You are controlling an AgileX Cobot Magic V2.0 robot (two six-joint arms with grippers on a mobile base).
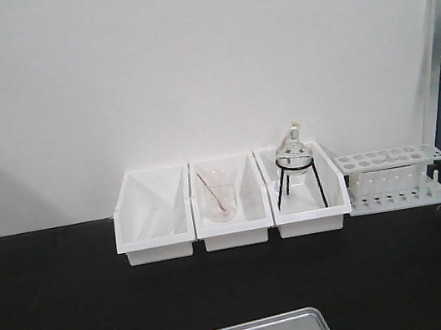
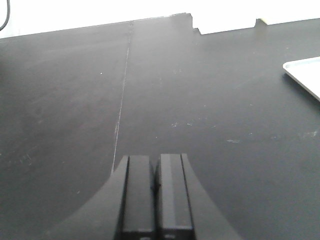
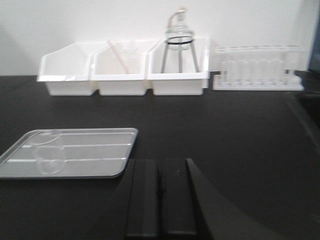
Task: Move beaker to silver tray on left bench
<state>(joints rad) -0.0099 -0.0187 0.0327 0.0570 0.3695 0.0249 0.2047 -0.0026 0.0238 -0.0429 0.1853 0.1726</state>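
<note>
Both claws have their fingers pressed together with nothing between them: the left claw (image 2: 156,197) hangs over bare black tabletop (image 2: 200,125), the right claw (image 3: 161,197) sits just beside the silver tray (image 3: 120,134). The beaker (image 3: 50,161) appears to lie already on that tray, its faint clear outline toward the tray's left part; the front view shows only a glassy trace at the tray's near edge. By my judgement the placing is done, so the sound move is to draw the right claw straight away without nudging the tray. Behind stand three white bins (image 1: 235,228): the left one looks empty, the middle holds a beaker with a rod (image 1: 221,201), the right holds a round flask on a tripod (image 1: 295,168). A test-tube rack (image 1: 392,178) stands beside them.
</note>
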